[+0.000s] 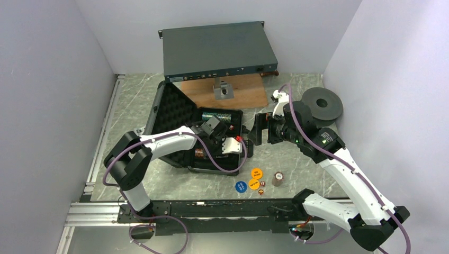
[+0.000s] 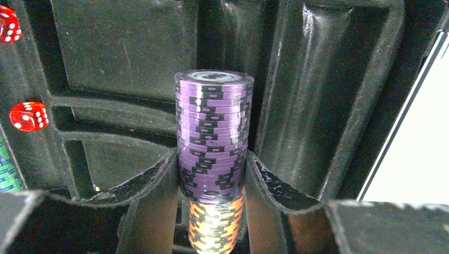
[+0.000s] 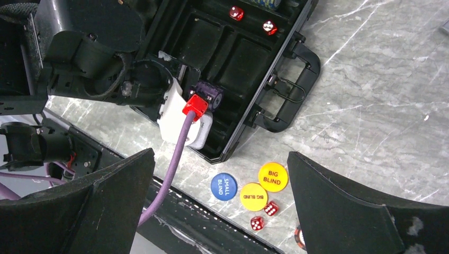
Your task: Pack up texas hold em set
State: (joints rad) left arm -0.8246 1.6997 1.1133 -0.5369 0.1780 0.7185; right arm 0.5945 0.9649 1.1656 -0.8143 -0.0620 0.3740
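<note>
The black poker case lies open left of centre. My left gripper is inside it, shut on a stack of purple chips over orange chips; its fingers press both sides. The stack also shows in the right wrist view. Two red dice lie in the tray. My right gripper is open and empty, above the table right of the case. Below it lie a blue small-blind button, two yellow big-blind buttons, two red dice and a short chip stack.
A grey rack unit stands at the back on a stand over a wooden board. A black disc lies at the right wall. The case handle sticks out to the right. Green chips sit in the tray.
</note>
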